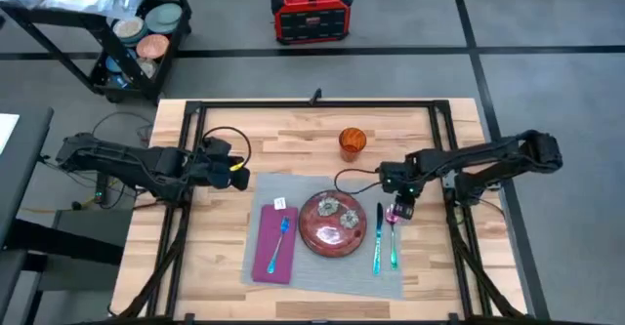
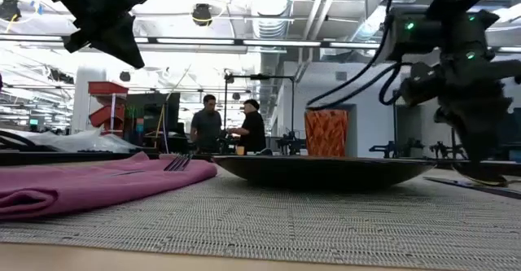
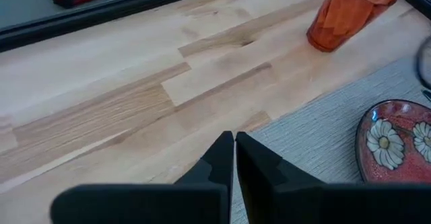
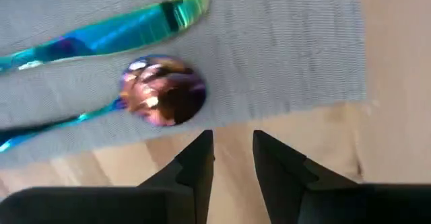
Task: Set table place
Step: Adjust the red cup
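The grey placemat (image 1: 332,252) lies on the wooden table (image 1: 293,135) near its front edge. On it rest a purple napkin (image 1: 274,242) with a blue fork (image 1: 281,239), a red flowered plate (image 1: 332,224), an iridescent knife (image 4: 114,32) and a spoon (image 4: 163,99). An orange cup (image 1: 352,142) stands behind the mat. My left gripper (image 3: 234,143) hovers shut over the bare wood at the mat's far left corner. My right gripper (image 4: 232,143) hangs open over the mat's far right edge, just beyond the spoon's bowl, with nothing between its fingers.
A black metal frame (image 1: 317,103) runs along the table's edges. A red box (image 1: 311,13) sits on the floor beyond the far edge, and a cart with bowls (image 1: 137,42) stands at the far left. Two people (image 2: 232,128) stand far back in the room.
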Robot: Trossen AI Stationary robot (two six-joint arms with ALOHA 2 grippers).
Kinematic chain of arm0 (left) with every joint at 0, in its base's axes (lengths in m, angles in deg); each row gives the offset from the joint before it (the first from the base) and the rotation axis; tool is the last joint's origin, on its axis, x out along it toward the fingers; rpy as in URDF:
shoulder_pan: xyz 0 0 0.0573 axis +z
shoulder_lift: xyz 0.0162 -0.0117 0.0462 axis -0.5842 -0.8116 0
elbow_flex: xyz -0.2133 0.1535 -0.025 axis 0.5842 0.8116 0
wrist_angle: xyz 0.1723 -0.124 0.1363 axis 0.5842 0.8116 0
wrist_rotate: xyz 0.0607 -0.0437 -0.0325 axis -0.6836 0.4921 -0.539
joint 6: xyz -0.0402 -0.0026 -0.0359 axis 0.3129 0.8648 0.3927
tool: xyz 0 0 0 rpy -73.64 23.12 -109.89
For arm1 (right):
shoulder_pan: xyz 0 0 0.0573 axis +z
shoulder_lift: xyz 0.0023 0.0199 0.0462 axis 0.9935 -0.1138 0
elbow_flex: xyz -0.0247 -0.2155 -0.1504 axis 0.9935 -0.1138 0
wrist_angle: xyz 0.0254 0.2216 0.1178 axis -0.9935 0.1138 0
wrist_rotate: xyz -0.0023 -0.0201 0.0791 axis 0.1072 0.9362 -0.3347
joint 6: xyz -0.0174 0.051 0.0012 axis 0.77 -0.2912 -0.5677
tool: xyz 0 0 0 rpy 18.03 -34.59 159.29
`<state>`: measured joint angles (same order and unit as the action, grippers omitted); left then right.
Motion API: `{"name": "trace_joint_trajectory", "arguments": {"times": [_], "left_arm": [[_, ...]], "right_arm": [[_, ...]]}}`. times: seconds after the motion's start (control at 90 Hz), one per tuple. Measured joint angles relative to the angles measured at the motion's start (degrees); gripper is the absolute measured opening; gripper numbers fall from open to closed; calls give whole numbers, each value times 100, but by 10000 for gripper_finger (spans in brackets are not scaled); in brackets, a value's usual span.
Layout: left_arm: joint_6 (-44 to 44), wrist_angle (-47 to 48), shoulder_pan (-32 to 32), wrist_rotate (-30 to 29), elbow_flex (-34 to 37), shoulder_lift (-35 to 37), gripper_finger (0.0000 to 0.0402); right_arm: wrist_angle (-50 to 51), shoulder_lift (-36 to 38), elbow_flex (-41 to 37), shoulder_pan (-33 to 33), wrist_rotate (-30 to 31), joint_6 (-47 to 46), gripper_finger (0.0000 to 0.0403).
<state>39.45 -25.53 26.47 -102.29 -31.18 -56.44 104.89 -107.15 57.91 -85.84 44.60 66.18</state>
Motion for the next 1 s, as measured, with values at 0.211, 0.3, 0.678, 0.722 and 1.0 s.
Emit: {"name": "trace_joint_trajectory", "arguments": {"times": [0.211, 0.3, 0.678, 0.722, 1.0], "left_arm": [[21, -52, 0, 0, 93, 0, 0], [260, -83, 0, 31, 272, 0, 0], [784, -385, 0, 101, 726, -2, 0], [780, -439, 0, 98, 726, -2, 0], [727, -428, 0, 159, 726, 0, 0]], "right_arm": [[-93, 327, 146, -69, 609, 29, 87], [-120, 448, 673, -206, 966, 615, 87], [107, -1114, 3448, -1648, 1440, 4091, 87], [377, -1454, 3800, -1811, 1274, 4177, 87], [1445, -2436, 4760, -1915, 206, 4481, 87]]}}
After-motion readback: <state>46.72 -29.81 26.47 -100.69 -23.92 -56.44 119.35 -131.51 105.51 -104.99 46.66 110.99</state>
